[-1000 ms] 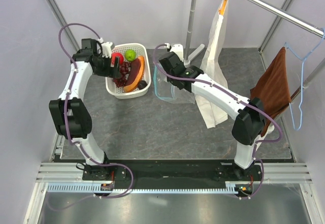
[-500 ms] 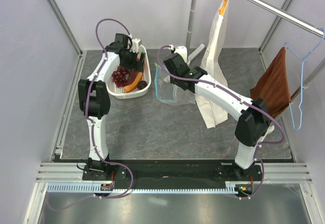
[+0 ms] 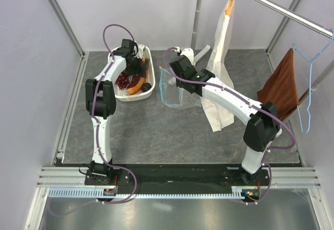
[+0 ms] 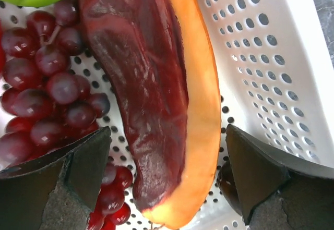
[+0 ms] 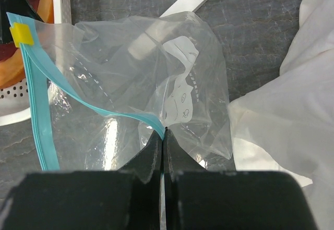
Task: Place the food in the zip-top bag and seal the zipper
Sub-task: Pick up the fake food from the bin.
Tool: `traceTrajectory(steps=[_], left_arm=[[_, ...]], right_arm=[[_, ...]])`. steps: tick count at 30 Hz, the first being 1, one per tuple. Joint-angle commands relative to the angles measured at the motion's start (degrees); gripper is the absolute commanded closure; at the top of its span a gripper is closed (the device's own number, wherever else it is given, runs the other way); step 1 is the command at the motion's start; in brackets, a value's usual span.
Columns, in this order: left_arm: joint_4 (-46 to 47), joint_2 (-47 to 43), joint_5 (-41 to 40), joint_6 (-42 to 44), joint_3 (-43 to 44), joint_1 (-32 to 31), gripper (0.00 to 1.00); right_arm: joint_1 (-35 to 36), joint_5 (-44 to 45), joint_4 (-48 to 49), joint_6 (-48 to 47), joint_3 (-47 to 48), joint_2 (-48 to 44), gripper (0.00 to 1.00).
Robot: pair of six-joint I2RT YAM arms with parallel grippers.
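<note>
Grey table holds a white holed basket. Your left gripper is spread wide over the orange-and-maroon papaya slice, ready to grab. Your right gripper pinches the clear plastic bag by its teal zipper strip, at the basket's 3 o'clock, so its mouth hangs open. A second ago, your left gripper sat at the basket's 9 o'clock.
</note>
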Motion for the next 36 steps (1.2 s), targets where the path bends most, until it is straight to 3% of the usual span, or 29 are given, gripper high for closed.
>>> traceTrajectory(steps=[1,12,18,20,30,36], left_arm=[[2.6,1.86,-2.67,1.59,1.69,-1.37,0.01],[4.01,5.99,-8.46,-0.6,3.0,-2.52,0.01],[3.31,6.61,-7.86,-0.87,2.83,-2.52,0.11],[3.04,5.99,-7.6,-1.04,2.92,-2.43,0.19],[3.04,-9.2,-2.42,-3.15,2.39,-1.38,0.37],[2.08,-17.64,2.85,-4.47,0.37,0.11,0.4]], right_arm=[[-0.3,-0.23,0.53,0.44,-0.83,-2.04,1.0],[-0.38,-1.29,0.62,0.79,-1.71,-2.13,1.0],[-0.38,-1.81,0.53,0.96,-1.45,-1.86,1.0],[-0.38,-1.9,0.53,0.96,-1.36,-1.86,1.0],[-0.56,-4.71,0.62,0.52,-0.66,-2.3,1.0],[-1.0,-5.41,1.23,-0.09,-0.92,-2.91,1.0]])
